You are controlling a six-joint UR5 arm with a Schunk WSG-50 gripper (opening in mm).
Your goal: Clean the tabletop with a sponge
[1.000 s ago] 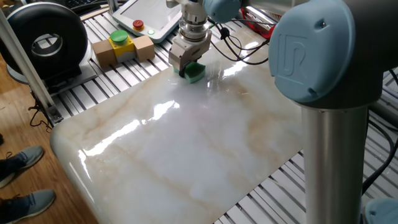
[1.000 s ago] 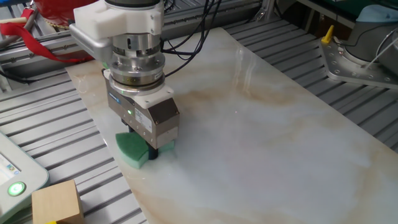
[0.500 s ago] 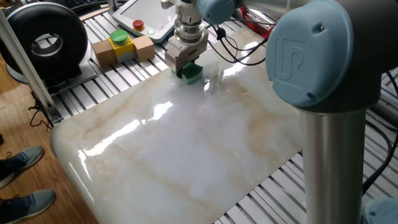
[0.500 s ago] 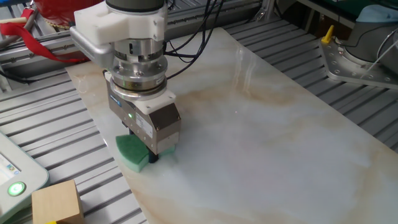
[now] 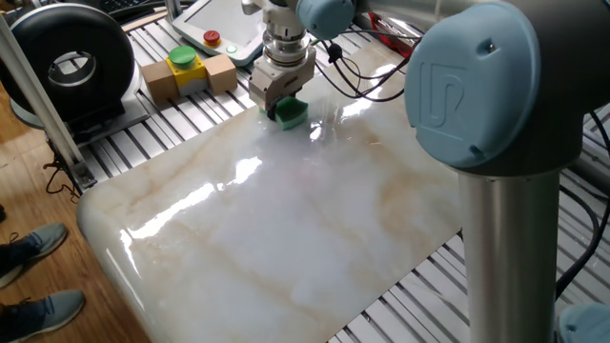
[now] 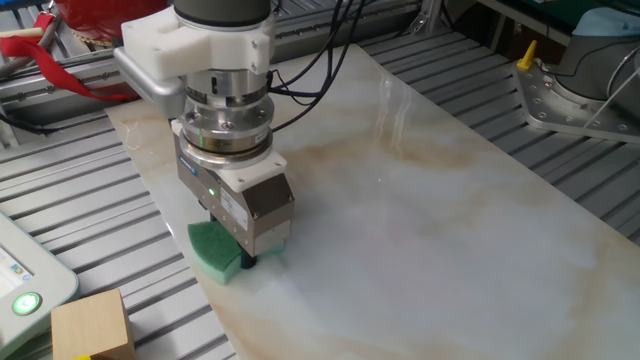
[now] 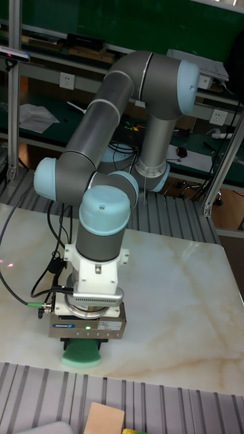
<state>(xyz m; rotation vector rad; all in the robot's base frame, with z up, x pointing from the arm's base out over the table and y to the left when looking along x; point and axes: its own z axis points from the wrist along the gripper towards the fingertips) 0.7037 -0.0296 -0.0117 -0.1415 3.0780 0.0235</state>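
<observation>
A bright green sponge (image 5: 290,113) (image 6: 216,253) (image 7: 82,355) lies flat on the marble tabletop (image 5: 286,219) (image 6: 430,210) (image 7: 176,298), close to its edge beside the ribbed aluminium frame. My gripper (image 5: 282,105) (image 6: 245,255) (image 7: 84,342) points straight down and is shut on the sponge, pressing it against the slab. One finger shows plainly below the gripper body. Most of the sponge sticks out toward the frame side in the other fixed view.
A cardboard box with a yellow-and-green button (image 5: 187,69) and a white pendant (image 5: 224,29) sit on the frame near the sponge. Black cables (image 5: 367,81) trail over the slab's far corner. A black round device (image 5: 67,62) stands at the left.
The gripper has slid the sponge a short way along the tabletop's edge, toward the cardboard box. It stays shut on the sponge throughout.
</observation>
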